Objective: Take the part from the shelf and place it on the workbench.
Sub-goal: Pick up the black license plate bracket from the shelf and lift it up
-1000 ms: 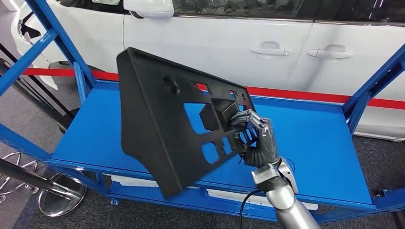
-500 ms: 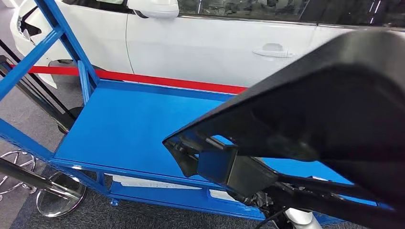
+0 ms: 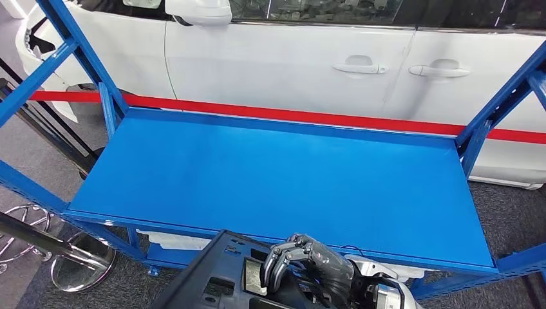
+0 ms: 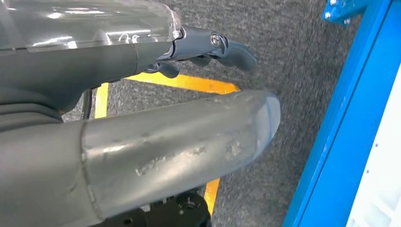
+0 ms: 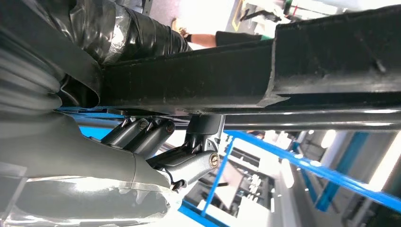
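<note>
One part (image 3: 212, 283), black, held low by my right hand (image 3: 315, 267), near the shelf (image 3: 283, 174); left hand (image 4: 208, 47) empty, fingers loosely apart. Risk: part's weight could twist it from that one-sided grip.

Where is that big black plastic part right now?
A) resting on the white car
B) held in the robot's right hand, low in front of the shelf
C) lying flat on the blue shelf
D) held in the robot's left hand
B: the right hand grips the black part below the front edge of the blue shelf, whose top is bare; the left hand hangs over grey floor.
</note>
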